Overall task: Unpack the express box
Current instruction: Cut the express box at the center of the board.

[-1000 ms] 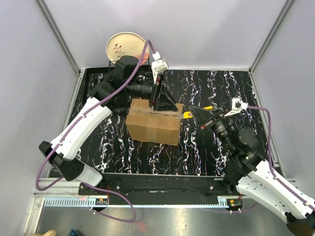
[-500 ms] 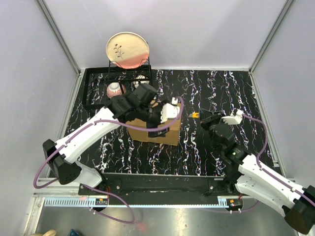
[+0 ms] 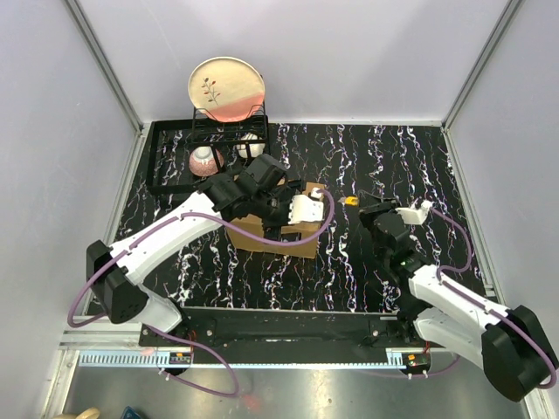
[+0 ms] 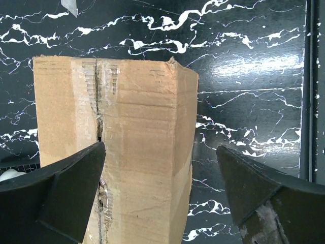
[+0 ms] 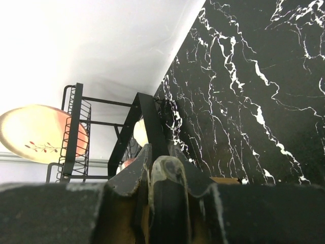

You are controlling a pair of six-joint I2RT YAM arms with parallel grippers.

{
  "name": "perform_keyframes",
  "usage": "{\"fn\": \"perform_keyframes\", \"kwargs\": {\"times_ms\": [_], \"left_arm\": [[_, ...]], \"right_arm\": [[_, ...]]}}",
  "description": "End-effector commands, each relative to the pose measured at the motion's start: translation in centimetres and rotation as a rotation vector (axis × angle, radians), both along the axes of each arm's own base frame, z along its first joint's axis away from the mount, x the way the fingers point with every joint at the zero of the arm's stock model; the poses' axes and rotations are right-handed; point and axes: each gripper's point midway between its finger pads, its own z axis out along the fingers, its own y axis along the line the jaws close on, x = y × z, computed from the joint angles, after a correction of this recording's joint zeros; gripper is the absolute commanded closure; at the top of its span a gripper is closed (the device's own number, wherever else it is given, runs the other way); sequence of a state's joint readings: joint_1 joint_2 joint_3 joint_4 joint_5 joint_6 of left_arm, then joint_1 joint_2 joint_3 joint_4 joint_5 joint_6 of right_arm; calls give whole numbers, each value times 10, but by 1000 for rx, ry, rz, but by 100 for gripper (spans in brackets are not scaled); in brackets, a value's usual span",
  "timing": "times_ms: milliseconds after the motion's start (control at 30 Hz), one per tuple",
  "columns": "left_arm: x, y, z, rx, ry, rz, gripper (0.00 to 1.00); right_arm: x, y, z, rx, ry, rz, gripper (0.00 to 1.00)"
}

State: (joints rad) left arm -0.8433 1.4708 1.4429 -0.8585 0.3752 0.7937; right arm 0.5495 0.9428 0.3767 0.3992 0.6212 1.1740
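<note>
The left gripper [image 4: 160,152] gapes wide above the express box [image 4: 137,101], apparently to seize it. The right gripper [image 3: 362,204] pinches a yellow tool [image 3: 349,202] well clear of the box.

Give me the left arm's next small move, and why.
Probably lower the left gripper and work one finger into the split tape seam to lift a flap: its jaws stand wide open above the express box, the seam is already split, yet the flaps lie shut. The right gripper holds a yellow tool aside.
</note>
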Motion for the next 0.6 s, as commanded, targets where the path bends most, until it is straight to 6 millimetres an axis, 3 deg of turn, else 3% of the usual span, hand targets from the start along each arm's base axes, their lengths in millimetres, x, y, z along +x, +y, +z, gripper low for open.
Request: {"fn": "perform_keyframes", "kwargs": {"times_ms": [0,267,433,567], "left_arm": [[18,-14,14,-48,-58,19,1],[44,-12,23,-109,47,151,1],[68,1,32,-127,29,219,1],[85,8,28,-121,24,261,1]], "right_arm": [[8,11,22,131,-107,44,100],[19,34,40,177,-194,142,100],[21,39,37,179,-189,163,100],[23,43,35,180,-182,180,100]]}}
